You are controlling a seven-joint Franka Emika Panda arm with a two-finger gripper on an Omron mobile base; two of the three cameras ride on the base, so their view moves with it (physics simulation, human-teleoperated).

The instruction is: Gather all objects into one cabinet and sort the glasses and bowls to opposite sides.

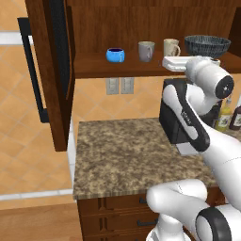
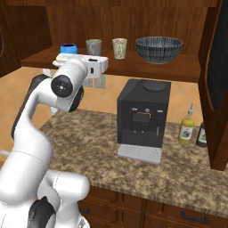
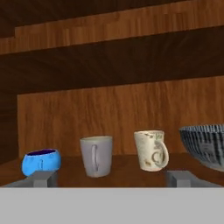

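Gripper point(image 3: 109, 178) spread wide, holding nothing, level with the cabinet shelf point(image 3: 122, 164). On the shelf, from 9 to 3 o'clock: blue cup point(image 3: 41, 161), grey mug point(image 3: 96, 155), cream mug point(image 3: 151, 150), patterned bowl point(image 3: 205, 145). All upright, none touching. Below: coffee machine point(image 2: 142, 116) on the granite counter point(image 1: 122, 155).

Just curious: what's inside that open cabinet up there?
On the cabinet's shelf, left to right: blue cup, grey mug, cream mug, bowl. The bowl's inside is hidden from here.

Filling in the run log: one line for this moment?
gripper open, empty | blue cup, grey mug, cream mug, patterned bowl on cabinet shelf
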